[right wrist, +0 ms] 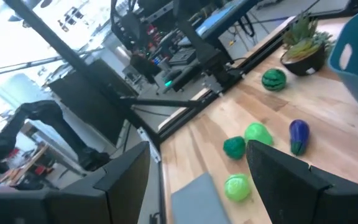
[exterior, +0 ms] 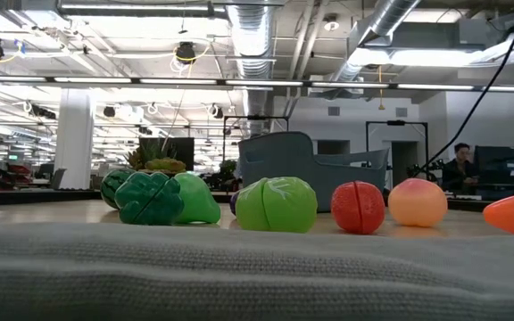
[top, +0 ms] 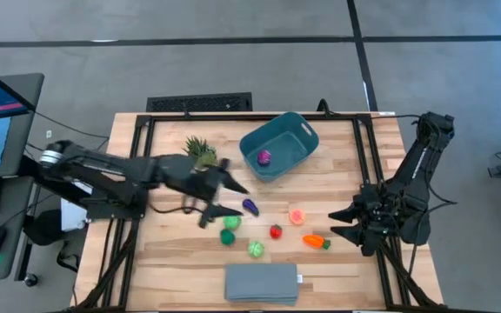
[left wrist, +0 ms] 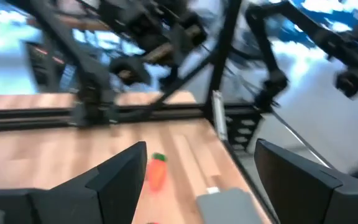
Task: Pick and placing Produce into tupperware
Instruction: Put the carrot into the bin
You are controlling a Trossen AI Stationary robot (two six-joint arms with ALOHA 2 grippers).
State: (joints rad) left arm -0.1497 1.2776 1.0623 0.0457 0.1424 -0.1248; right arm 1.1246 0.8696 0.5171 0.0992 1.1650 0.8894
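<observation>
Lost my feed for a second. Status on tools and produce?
Left tool open, empty, above table near purple eggplant. Right tool open, parked right. One magenta piece in tupperware. Nothing blocking.

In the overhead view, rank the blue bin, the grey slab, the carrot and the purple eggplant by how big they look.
1. Blue bin
2. Grey slab, somewhat smaller
3. Carrot and purple eggplant: both tiny, but the carrot looks bigger than the eggplant.
</observation>
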